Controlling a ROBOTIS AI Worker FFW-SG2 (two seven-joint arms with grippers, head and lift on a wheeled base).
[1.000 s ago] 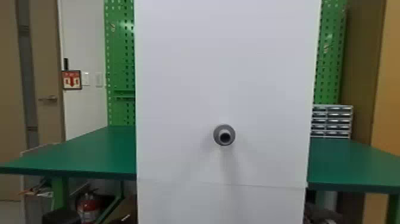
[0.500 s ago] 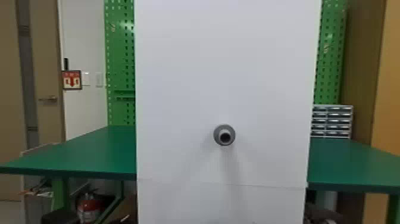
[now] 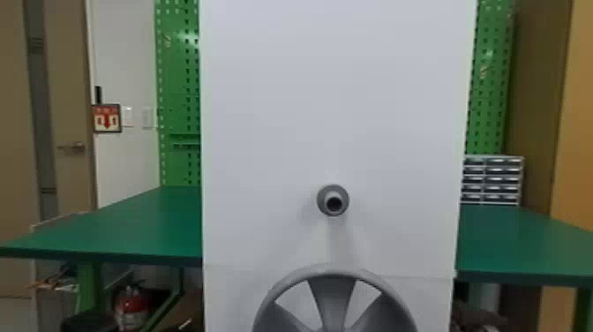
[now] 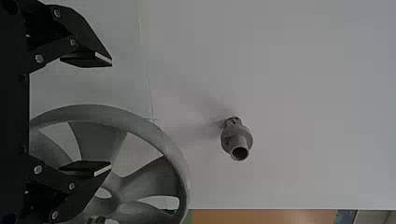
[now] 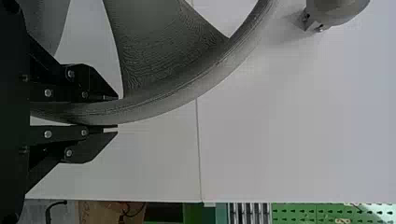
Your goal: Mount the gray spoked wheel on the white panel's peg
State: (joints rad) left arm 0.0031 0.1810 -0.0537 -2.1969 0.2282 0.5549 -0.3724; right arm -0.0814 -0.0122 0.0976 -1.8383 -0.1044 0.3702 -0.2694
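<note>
From here I see the gray spoked wheel (image 3: 333, 304) upright before the tall white panel (image 3: 335, 110), below its gray round peg (image 3: 333, 190). The black right gripper (image 5: 117, 112) has the rim pinched; the black left gripper (image 4: 111, 114) is spread wide, empty.

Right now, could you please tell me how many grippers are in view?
2. The left gripper is open and empty, near the gray spoked wheel; the right gripper is closed on that wheel's rim. The robot has two arms, so none is hidden.
</note>
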